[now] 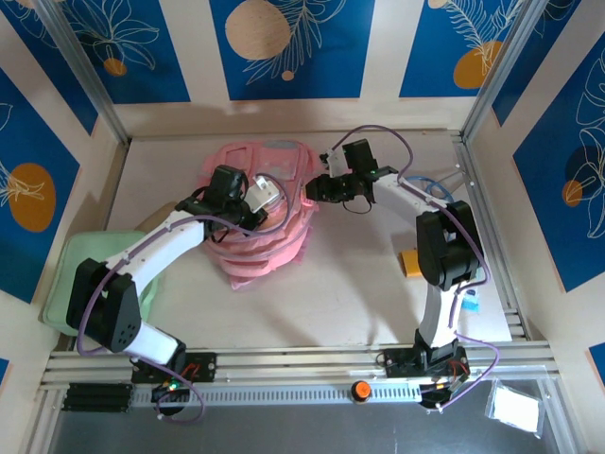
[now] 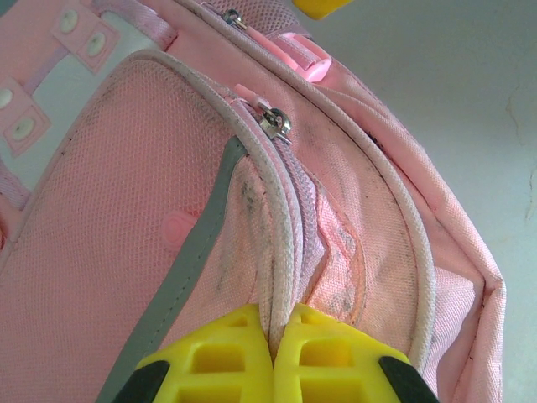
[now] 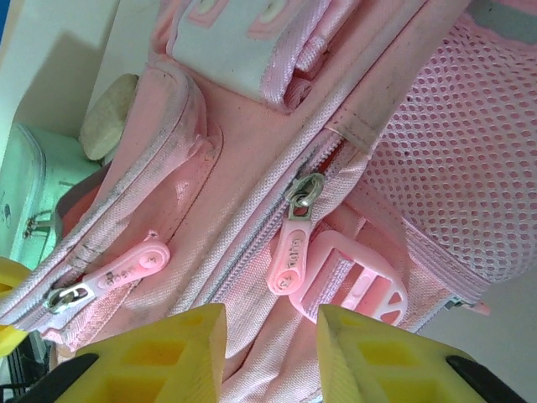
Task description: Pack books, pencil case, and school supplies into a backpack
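Grip status first. My left end effector (image 2: 274,326) is clenched on the white corded piping (image 2: 283,243) along a pocket edge of the backpack (image 1: 257,253), with both pads pressed together on it. My right end effector (image 3: 271,323) is released, fingers parted, nothing between them, hovering just over the pack's side.

Just past the right fingers are a pink rubbery zipper pull (image 3: 291,256) hanging from its metal slider, and a pink plastic buckle (image 3: 357,290) beside it. The zip there looks closed. On the left side, a second metal slider (image 2: 274,123) sits further up the same seam that I'm pinching.

Handling read: the pack is thin woven fabric, limp and light, and it will fold or drag rather than stand up on its own. The piping is the firmest line on it, so it's a good anchor. The pull tab is the sensible pick for the free side, but it's small and floppy, so I expect it to slip unless pinched near the slider. The mesh side pocket (image 3: 470,159) is stretchy and I'd avoid snagging it.

The pack lies mid tabletop (image 1: 359,284), between both arms. Beyond it are a pale green bin (image 1: 85,260) and a tan rounded item (image 3: 107,105), possibly the pencil case, though I can't confirm that.
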Available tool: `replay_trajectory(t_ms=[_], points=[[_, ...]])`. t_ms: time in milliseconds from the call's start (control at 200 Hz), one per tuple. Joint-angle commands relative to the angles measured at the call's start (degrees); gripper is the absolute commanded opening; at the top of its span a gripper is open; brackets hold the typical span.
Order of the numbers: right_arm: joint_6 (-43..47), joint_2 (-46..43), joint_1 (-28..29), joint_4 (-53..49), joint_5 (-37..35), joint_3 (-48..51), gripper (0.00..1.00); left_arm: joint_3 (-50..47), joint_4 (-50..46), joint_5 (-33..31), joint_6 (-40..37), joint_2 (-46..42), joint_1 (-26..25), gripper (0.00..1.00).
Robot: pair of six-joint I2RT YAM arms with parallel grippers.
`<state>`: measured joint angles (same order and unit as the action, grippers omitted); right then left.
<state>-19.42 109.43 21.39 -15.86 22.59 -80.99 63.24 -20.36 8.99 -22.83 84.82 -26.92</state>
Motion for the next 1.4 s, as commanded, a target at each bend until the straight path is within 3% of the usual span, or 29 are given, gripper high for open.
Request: replay_trajectory(t_ms=[0,420,755,990,1185,1285,1395], points=[[3.68,2.64,0.16,-2.23,1.83,-3.36,0.34,-0.14,2.27,1.55,0.81,-1.67,0.95,0.0],[1.89,8.02,0.23,-2.28,6.76,-8.7,0.34,-0.07,2.03,1.9,1.0,-1.72,0.9,0.0],[2.36,10.85,0.22,-4.25,4.42,-9.66,0.23,-0.09,2.17,1.74,1.38,-1.8,0.9,0.0],[2.68,11.47,0.23,-4.53,6.45,-9.77,0.28,0.03,2.16,1.55,1.44,-1.51,0.91,0.0],[2.72,11.01,0.02,-4.53,6.57,-9.41,0.12,0.1,2.03,1.16,1.55,-1.52,0.87,0.0],[2.94,10.13,-0.16,-4.18,5.5,-8.55,0.09,0.07,1.92,0.64,1.47,-1.46,0.91,0.0],[3.82,9.43,-0.34,-3.92,9.02,-7.49,0.08,0.21,1.97,0.15,1.6,-1.23,0.99,0.0]])
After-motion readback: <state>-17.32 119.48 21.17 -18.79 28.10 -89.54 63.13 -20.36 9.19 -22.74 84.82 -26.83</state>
